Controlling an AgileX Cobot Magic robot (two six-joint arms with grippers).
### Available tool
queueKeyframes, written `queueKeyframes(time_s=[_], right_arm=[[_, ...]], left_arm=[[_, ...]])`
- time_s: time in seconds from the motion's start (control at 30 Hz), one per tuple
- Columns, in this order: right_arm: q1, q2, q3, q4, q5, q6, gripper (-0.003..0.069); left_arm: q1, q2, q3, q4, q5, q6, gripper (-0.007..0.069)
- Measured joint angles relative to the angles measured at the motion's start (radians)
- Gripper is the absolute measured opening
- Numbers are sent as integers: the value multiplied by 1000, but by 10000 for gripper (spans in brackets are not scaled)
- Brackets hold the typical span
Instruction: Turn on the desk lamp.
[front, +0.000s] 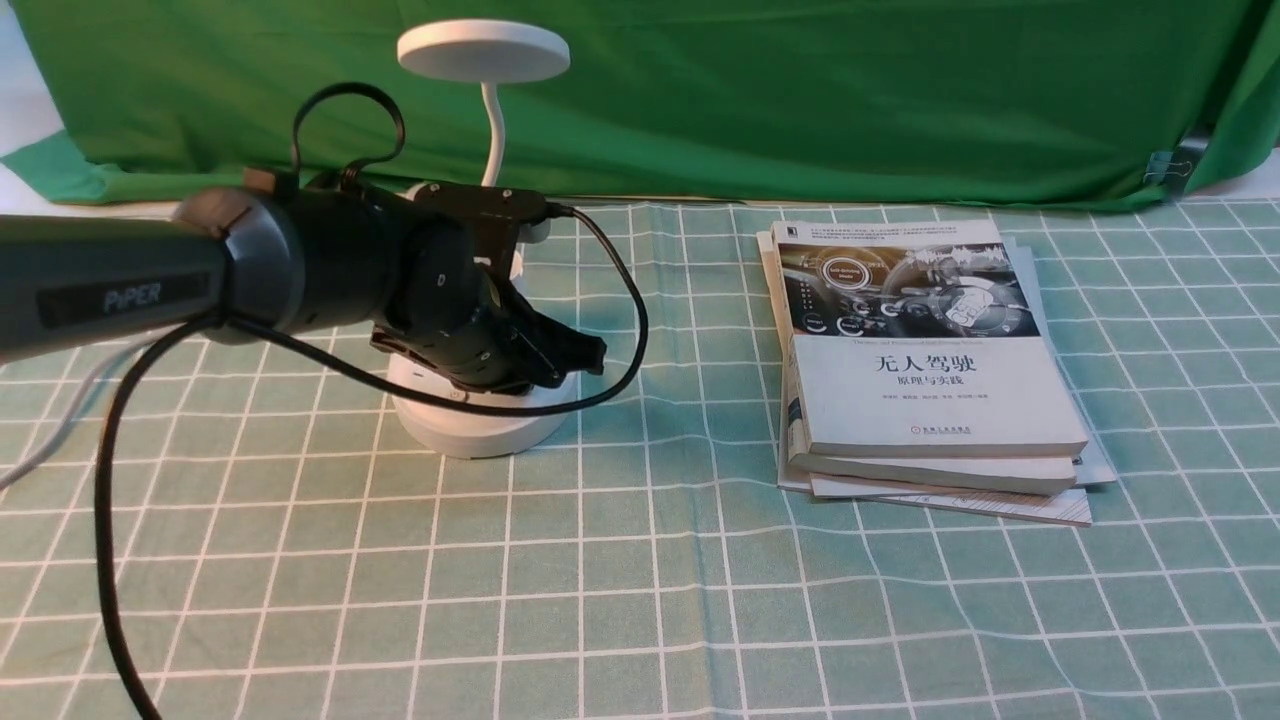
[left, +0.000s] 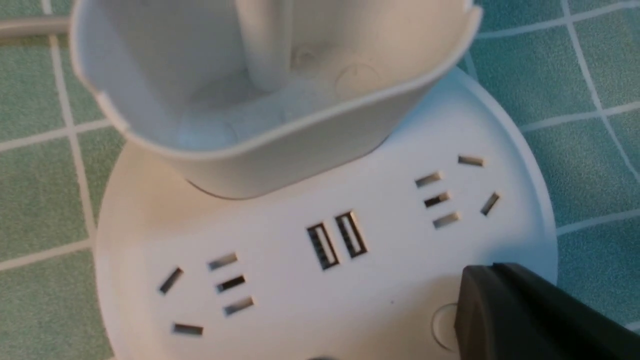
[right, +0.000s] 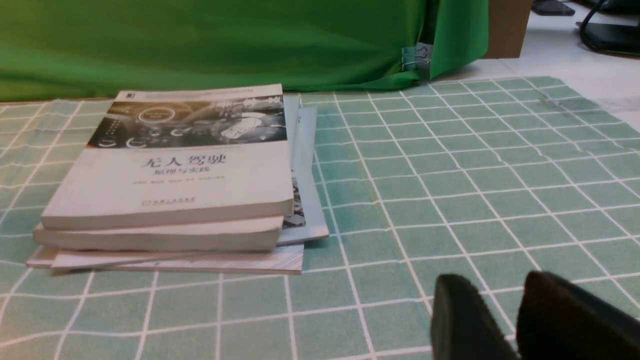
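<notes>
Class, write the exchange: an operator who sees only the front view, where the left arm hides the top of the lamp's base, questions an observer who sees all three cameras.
Operator: What lies behind the left gripper on the base of the desk lamp?
Observer: The left wrist view shows a round button near the base's edge, partly covered by that gripper's finger.
Operator: Where is the right gripper? I cannot see it.
Observer: Its wrist view shows it holding nothing, over the checked tablecloth.
</notes>
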Motion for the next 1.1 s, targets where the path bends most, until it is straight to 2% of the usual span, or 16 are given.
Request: queueKeyframes(time_s=[0.33,0.6,0.7,0.97,1.1], right_arm=[[0,0,0,0,0,0,239],[0,0,0,0,-1,0,239],[0,0,0,0,-1,0,239],[0,0,0,0,-1,0,239],[0,0,0,0,-1,0,239]], left_arm=[[0,1,12,0,-14,-55,1],[-1,-10,100,-1,-175,-131,1],[-1,-17,105,-1,-186,-140,1],[-2,-121,128,-6,-61,-131,1],[-2,-265,221,-65,-11,-71,1]])
